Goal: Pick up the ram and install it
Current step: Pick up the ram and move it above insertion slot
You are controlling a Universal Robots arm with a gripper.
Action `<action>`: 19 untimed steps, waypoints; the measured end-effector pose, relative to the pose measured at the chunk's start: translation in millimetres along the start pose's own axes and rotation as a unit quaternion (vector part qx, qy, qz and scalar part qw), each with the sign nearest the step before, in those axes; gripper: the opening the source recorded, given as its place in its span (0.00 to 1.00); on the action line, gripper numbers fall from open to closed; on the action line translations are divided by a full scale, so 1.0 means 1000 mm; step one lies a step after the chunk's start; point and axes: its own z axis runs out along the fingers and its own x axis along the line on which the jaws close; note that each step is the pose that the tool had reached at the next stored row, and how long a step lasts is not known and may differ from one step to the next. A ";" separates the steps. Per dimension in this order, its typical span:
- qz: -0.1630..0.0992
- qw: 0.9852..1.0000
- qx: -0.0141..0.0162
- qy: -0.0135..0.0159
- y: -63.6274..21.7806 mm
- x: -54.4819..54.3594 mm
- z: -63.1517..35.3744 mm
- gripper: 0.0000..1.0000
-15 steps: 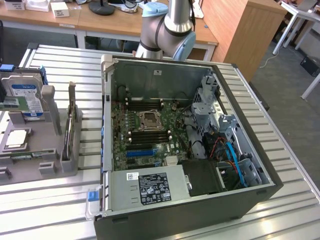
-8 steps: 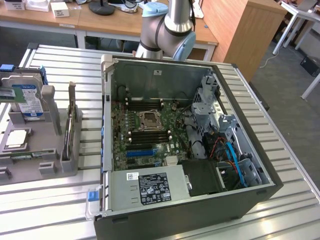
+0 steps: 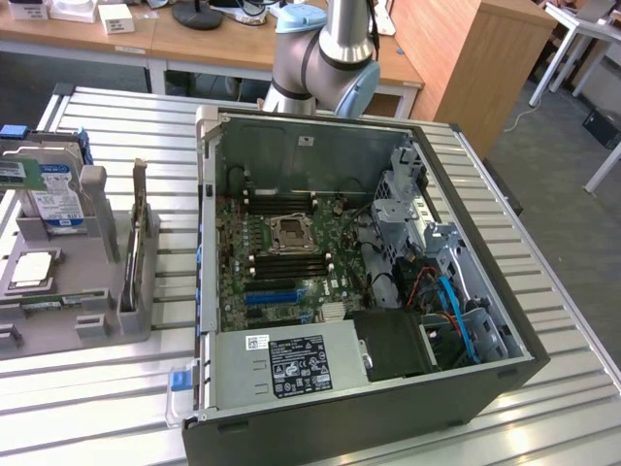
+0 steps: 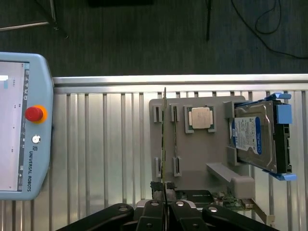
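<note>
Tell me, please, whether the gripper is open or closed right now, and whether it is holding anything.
Gripper: closed, holding a memory stick.

Light is bright and even. The metal table (image 3: 568, 325) gleams pale, while the computer case (image 3: 291, 155) holds soft shadow inside.

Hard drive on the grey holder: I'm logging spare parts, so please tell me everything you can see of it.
The hard drive has a silver, metal-looking body with a blue-and-white label on its broad face and blue plastic pieces at both ends. It sits tilted in the grey holder, leaning against the holder's raised supports. The square silver CPU chip lies beside it without touching it. Only the holder touches the drive.
</note>
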 end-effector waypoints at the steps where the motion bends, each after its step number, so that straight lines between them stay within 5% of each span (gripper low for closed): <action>1: 0.000 1.000 0.000 0.000 0.0000 0.000 0.0000 0.12; 11: 0.000 1.000 0.000 0.000 -0.0070 0.000 -0.0004 0.12; 19: 0.000 1.000 0.000 0.000 -0.0329 -0.001 -0.0014 0.12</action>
